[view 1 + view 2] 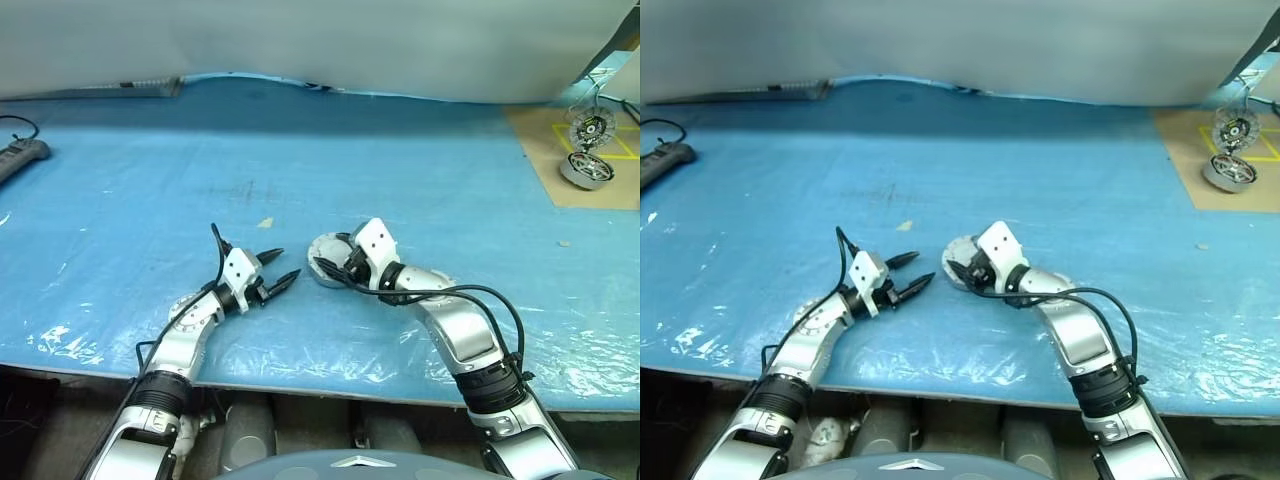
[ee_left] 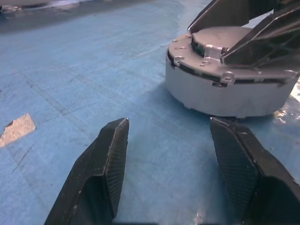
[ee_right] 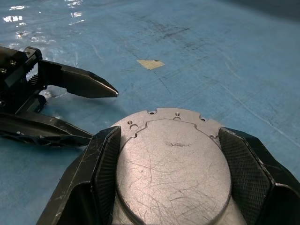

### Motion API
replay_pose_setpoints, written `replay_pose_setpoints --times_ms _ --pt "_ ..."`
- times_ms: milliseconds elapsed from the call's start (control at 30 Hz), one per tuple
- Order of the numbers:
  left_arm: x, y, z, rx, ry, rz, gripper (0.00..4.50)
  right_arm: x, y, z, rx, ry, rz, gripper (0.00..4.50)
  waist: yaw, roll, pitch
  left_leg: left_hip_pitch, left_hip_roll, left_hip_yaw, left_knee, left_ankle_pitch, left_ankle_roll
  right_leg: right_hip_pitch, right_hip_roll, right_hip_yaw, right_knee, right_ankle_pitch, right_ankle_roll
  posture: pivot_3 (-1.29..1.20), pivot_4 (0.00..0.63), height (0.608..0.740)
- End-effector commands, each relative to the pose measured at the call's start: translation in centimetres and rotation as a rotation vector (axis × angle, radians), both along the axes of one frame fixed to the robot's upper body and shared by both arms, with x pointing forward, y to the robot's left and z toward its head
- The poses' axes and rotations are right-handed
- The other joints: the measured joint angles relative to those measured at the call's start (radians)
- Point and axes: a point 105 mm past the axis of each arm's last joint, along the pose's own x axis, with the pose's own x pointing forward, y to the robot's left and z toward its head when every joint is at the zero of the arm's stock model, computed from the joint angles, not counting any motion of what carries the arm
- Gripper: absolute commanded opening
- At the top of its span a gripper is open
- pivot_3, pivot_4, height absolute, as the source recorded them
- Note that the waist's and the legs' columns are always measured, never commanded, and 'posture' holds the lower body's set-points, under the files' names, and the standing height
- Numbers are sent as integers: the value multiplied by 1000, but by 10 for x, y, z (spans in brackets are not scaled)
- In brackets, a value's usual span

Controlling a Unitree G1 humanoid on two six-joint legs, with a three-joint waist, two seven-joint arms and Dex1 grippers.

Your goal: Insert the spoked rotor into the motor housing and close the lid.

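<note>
The motor housing (image 2: 225, 93) is a short round silver can on the blue table, near the front and middle. Its lid (image 3: 173, 168) lies flat and shut on top, a grey disc with a raised round centre. The spoked rotor is hidden. My right gripper (image 3: 169, 133) hangs over the can from the right, closed on the lid's raised centre, one black finger gripping it on each side. My left gripper (image 1: 290, 263) is open and empty, low over the table just left of the can and pointing at it, a short gap away.
A second silver motor (image 1: 587, 168) and a wheel on a wire stand (image 1: 591, 130) sit on a cardboard sheet at the far right. A power strip (image 1: 20, 155) lies at the far left. A scrap of tape (image 1: 265, 223) lies behind my left gripper.
</note>
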Motion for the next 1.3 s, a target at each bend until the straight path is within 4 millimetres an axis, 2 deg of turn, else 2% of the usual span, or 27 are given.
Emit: replay_pose_setpoints --times_ms 33,467,833,933,1133,1300 --pt "2 5 -1 -5 -21 5 2958 1 -7 -16 -69 25 -35 2994 0 0 0 1 0 0 0 0 0 1 0 0 0 0 0 0 150 740" --pt "-3 9 -10 -11 -25 2 2958 5 0 -17 -37 93 -87 2994 -5 -2 -2 8 0 0 -1 0 0 6 0 2 0 -3 -4 0 150 740" --pt "-5 6 -7 -23 -32 4 2958 -1 1 -25 -124 67 -50 2994 -5 -4 -3 8 0 0 -2 0 0 6 0 2 -1 -3 -4 0 150 740" --pt "0 7 2 -43 -45 24 2958 -1 0 -28 -130 69 -51 2994 -5 -4 -3 8 0 0 -3 0 0 6 0 2 -2 -3 -4 0 150 740" --pt "34 17 36 -147 -5 181 2958 2 -2 -28 -127 68 -59 2994 -5 -4 -3 8 0 0 -3 0 0 6 0 2 -1 -3 -4 0 150 740" --pt "43 10 55 -121 59 195 2958 3 -2 -30 -132 71 -62 2994 -7 -4 -3 8 0 0 -3 0 0 6 0 2 -2 -3 -4 0 150 740"
